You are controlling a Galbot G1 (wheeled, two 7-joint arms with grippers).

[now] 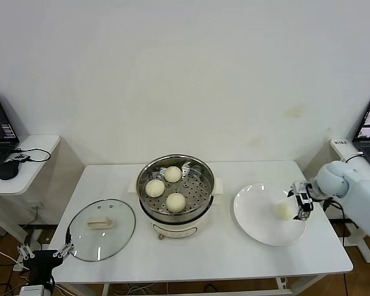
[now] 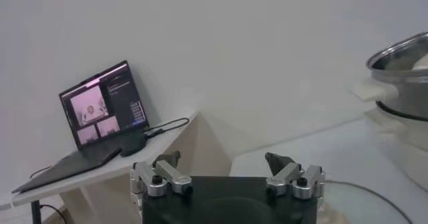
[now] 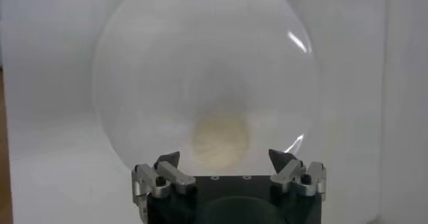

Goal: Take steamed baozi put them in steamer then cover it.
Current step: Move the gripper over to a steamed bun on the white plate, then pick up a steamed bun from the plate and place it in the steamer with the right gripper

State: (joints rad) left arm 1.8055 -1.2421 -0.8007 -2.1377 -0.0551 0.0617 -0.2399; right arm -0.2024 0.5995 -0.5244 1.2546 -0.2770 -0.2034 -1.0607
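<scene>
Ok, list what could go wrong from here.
1. The last baozi lies on the plate; the open right hand closing from the side might nudge it off rather than grip it.
2. The steamer already holds three buns; the fourth could land on one.
3. The cover lies near the table corner beside the left hand; a bump might slide it off.

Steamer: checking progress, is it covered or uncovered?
Uncovered: the steamer stands open with three baozi showing; the cover lies beside it.

The right gripper hung at the frame's right, jaws spread wide. The left gripper sat low at lower left, jaws also apart.
</scene>
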